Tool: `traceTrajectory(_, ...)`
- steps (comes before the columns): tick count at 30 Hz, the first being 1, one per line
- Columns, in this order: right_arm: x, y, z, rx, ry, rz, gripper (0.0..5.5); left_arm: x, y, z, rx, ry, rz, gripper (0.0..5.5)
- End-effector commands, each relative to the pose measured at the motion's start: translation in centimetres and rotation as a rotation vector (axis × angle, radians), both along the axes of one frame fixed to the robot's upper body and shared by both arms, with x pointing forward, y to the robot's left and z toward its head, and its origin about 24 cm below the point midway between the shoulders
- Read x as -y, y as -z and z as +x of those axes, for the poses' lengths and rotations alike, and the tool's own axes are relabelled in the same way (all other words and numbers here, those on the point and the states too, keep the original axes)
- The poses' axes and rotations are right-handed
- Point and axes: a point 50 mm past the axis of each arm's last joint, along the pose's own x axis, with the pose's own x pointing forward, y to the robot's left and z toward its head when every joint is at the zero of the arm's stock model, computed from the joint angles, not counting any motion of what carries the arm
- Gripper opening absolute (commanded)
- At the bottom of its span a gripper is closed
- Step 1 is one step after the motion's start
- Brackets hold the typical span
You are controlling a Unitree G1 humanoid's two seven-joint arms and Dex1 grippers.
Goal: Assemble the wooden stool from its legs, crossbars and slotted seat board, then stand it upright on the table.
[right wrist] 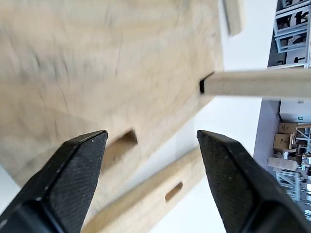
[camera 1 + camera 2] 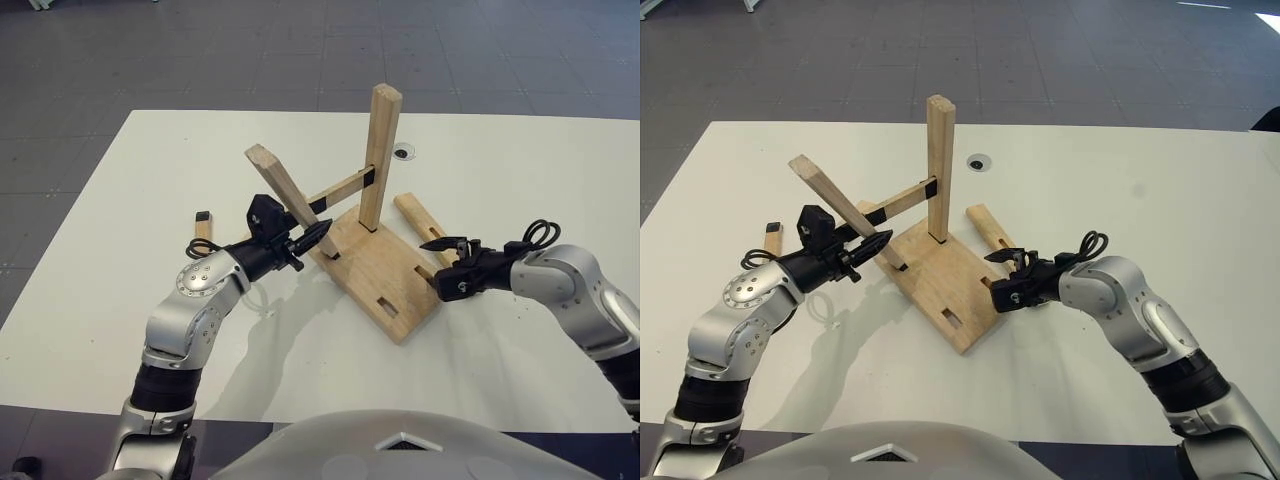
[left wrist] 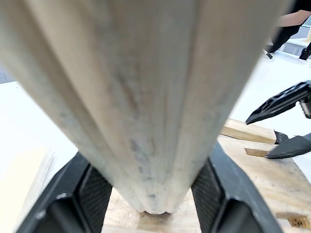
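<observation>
On the white bench [image 2: 520,170], middle: seat board [image 2: 375,270], lying flat, slotted face up.
- Far corner slot: upright leg [image 2: 381,150] standing in it.
- Left corner slot: tilted leg [image 2: 285,190], its foot in the slot, leaning away to the left.
- Two slots along the near right side [image 2: 386,303]: nothing in them.
- Crossbar [image 2: 340,189]: black-tipped end against the upright leg, running behind the tilted leg; whether it joins the tilted leg cannot be told.
- Left gripper [image 2: 312,236]: fingers [image 3: 92,194] clamped on the tilted leg, low down near the board.
- Right gripper [image 2: 998,278]: fingers [image 1: 73,174] spread apart, at the board's right edge, gripping nothing.
- Loose leg [image 2: 418,222]: flat on the bench, just beside the board's right edge, one slot showing in its side.
- Short piece [image 2: 203,229] with a black tip: flat on the bench, left of the left gripper.
</observation>
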Motion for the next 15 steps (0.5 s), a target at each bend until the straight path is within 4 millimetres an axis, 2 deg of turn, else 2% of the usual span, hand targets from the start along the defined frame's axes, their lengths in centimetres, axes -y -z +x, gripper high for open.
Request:
traceTrajectory(1, -1.4, -5.9, 1.4, 0.014, 0.098, 0.266, 3.41, -3.1, 5.0, -1.5, -0.24, -0.149, 0.236, 2.05)
traceTrajectory(3, -3.1, -9.6, 2.8, 0.055, 0.139, 0.483, 3.2, -3.0, 5.0, -1.4, -0.239, -0.151, 0.235, 2.05)
traceTrajectory(5, -4.8, -11.2, 3.7, 0.049, 0.144, 0.589, 2.81, -3.0, 4.9, -1.1, -0.235, -0.151, 0.234, 2.05)
traceTrajectory(8, -7.5, -11.3, 5.3, 0.037, 0.139, 0.644, 2.18, -3.0, 4.7, -0.7, -0.229, -0.154, 0.235, 2.05)
traceTrajectory(11, -10.3, -11.6, 7.2, 0.11, 0.108, 0.678, 1.51, -3.1, 4.8, -0.4, -0.235, -0.164, 0.248, 2.05)
traceTrajectory(15, -13.0, -11.0, 9.1, 0.242, 0.043, 0.601, 0.85, -2.9, 4.8, -0.2, -0.239, -0.169, 0.257, 2.05)
